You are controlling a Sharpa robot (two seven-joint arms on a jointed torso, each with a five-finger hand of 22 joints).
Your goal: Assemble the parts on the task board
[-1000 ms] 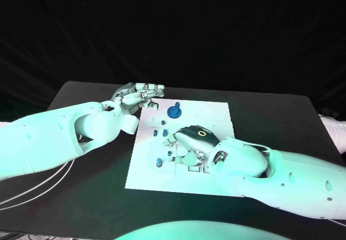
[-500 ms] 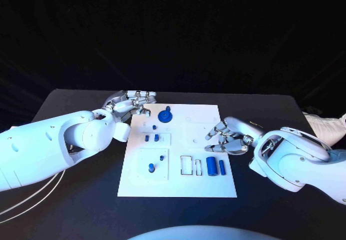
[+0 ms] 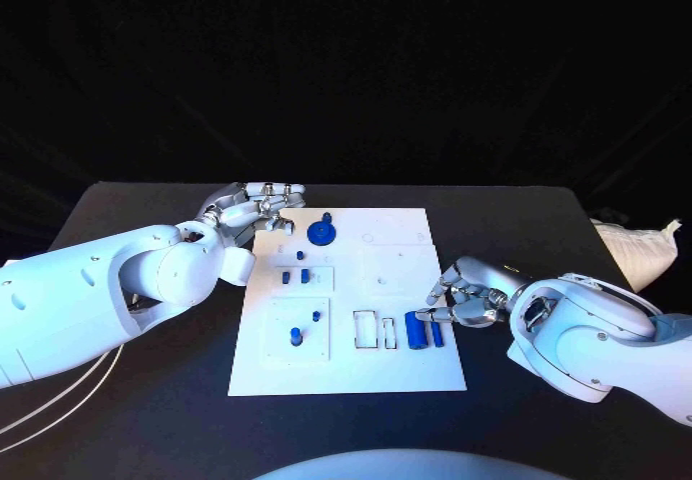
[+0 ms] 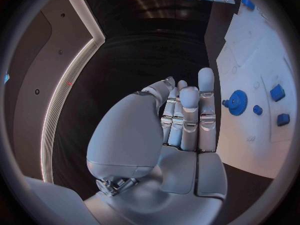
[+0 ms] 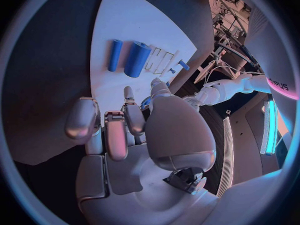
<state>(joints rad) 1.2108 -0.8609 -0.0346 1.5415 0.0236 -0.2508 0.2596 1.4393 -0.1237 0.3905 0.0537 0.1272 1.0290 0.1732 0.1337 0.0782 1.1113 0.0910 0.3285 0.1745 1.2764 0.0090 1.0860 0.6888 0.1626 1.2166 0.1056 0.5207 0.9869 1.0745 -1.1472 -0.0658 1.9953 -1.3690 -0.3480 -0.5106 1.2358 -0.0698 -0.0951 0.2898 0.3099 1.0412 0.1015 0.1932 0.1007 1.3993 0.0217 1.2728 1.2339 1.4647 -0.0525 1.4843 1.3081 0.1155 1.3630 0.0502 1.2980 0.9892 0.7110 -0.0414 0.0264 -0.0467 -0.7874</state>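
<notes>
right hand (image 3: 464, 296) slid back — at task board's right edge.

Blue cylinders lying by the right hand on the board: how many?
2: a thick cylinder and a thin cylinder, side by side near the task board's right edge, beside the right hand. None seems hidden.

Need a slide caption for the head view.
Right hand hovers beside two blue cylinders on the task board; left hand open at its far corner.
</notes>
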